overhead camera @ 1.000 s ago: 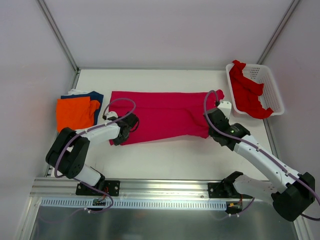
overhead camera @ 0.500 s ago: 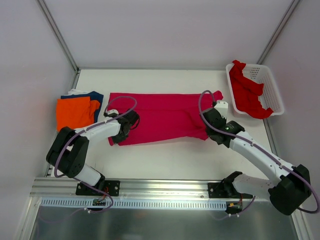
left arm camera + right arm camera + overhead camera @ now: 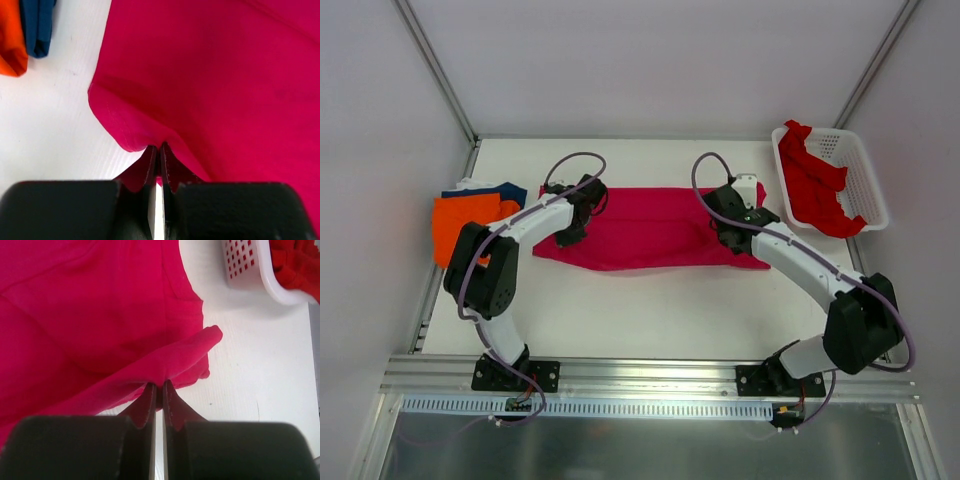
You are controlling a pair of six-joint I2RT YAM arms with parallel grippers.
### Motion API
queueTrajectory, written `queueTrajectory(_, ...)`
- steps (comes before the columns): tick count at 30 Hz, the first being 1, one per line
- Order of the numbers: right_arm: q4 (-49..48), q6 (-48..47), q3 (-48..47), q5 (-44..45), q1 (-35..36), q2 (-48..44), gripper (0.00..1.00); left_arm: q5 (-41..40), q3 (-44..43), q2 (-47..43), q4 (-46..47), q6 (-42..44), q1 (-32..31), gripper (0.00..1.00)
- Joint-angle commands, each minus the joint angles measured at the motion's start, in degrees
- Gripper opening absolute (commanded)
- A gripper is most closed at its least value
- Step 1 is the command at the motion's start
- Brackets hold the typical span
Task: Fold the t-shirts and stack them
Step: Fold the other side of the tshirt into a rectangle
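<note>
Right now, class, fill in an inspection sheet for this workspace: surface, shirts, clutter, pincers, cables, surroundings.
Surface: white table, no stains seen.
Job's things: magenta shirt spread across the middle; orange shirt folded over navy shirt at left; red shirt bunched in the basket.
Clutter: white basket at far right.
Grippers: left pincer shut on the magenta shirt's edge; right pincer shut on its other end.
Cables: a purple cable loops over each arm.
Surroundings: white walls; metal rail along the near edge.
</note>
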State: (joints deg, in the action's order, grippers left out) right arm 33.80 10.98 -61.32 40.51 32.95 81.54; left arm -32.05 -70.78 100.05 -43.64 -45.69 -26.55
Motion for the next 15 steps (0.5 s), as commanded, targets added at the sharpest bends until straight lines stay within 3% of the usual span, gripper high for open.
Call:
queueTrajectory(1,-2.6,-3.42,-5.55,1.68,-2.27,4.23,0.0,0.24,-4.09,2.86,-2.24,4.47,2.63,0.0)
queueTrajectory(15,-3.57,-9.92,-19.18,-0.87,-8.25,22.17,0.0,3.05,-20.35,15.69,-2.24,12.99,8.88,0.0)
